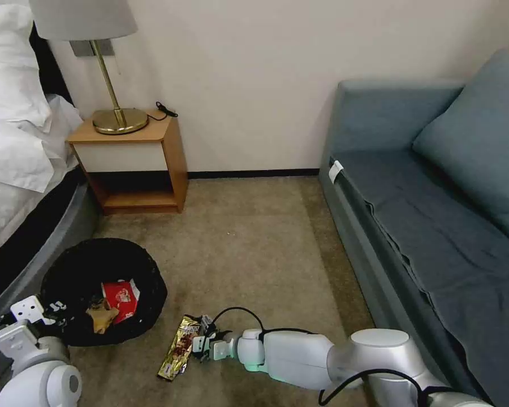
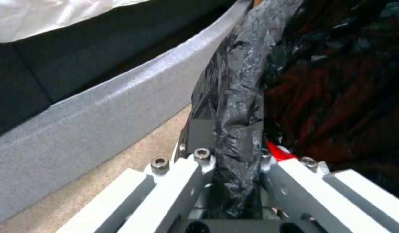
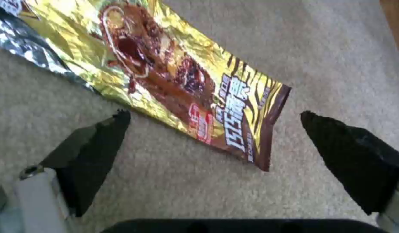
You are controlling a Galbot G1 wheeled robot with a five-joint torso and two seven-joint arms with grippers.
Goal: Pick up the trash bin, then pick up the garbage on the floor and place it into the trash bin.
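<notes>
Right wrist view looks obliquely down past two spread black fingertips (image 3: pixel 96 152) at the candy wrapper (image 3: pixel 173 74), a flat brown-and-gold foil packet lying on short beige carpet (image 3: pixel 173 181); the nearest end of the packet sits between the two tips and just ahead of them, not yet touched. Its long axis runs obliquely to the line joining the fingers, so a closing pinch would meet the foil at a slant, probably catching one corner first. From the head view the same wrapper (image 1: pixel 178 346) lies lengthwise on the floor with the right gripper (image 1: pixel 205 342) low at its upper end, jaws wide and empty, the arm reaching in from the right; this arm is plainly the nearer one. The foil is thin, glossy and creased, with little height to grip against a soft pile. Just to its left stands the trash bin (image 1: pixel 147 271), round and lined with a crinkled black bag, already holding the red snack packet (image 1: pixel 120 298) and a crumpled tan scrap (image 1: pixel 100 317). The left gripper (image 1: pixel 46 314) is at the bin's near-left edge, and the left wrist view shows its jaws clamped on the bag-covered rim (image 2: pixel 234 106), though whether the bin is lifted off the carpet is hard to tell. A grey bed base (image 2: pixel 100 106) curves close beside it.
</notes>
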